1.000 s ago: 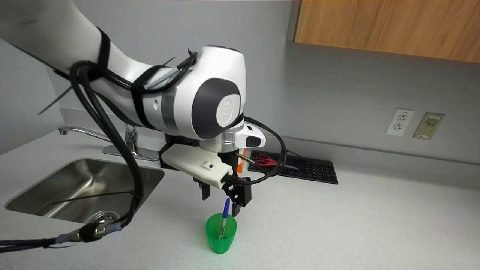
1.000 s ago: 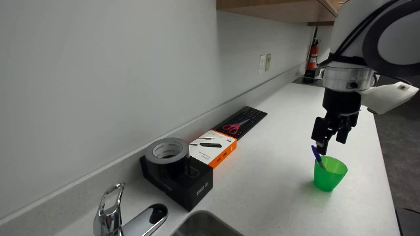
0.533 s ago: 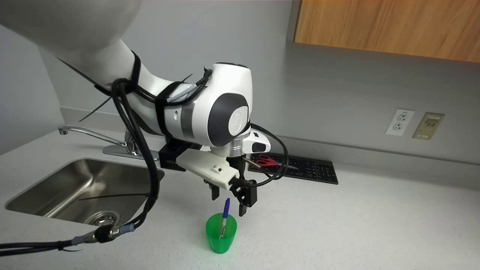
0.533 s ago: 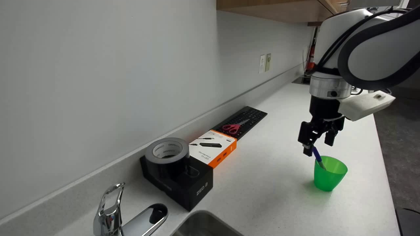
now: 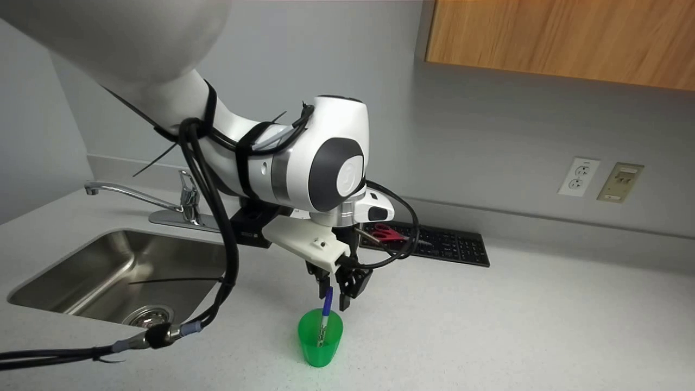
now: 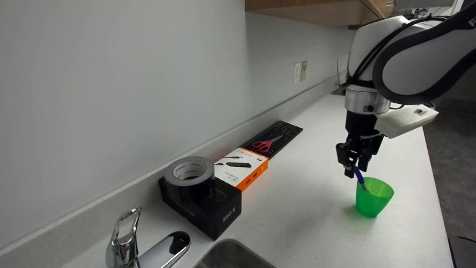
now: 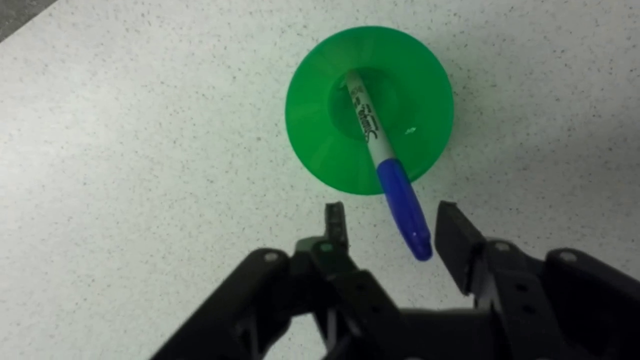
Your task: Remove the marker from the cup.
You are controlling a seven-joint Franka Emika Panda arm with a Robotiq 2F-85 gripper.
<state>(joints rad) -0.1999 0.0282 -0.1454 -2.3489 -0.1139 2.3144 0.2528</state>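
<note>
A marker with a blue cap and whitish body leans inside the green cup, its capped end sticking up past the rim. In the wrist view, my gripper has one finger on each side of the blue cap. The jaws are part-way together and still apart; the cap sits nearer the right-hand finger, with a thin gap showing. Both exterior views show the gripper just above the cup, fingertips level with the top of the marker.
A steel sink with a faucet lies beside the work area. Along the wall are a keyboard with red scissors on it, a white-orange box, and a black box carrying a tape roll.
My gripper has shifted over the marker, rightward in one exterior view and leftward in another. Its fingers have drawn closer together around the cap. Cup and marker have stayed put.
</note>
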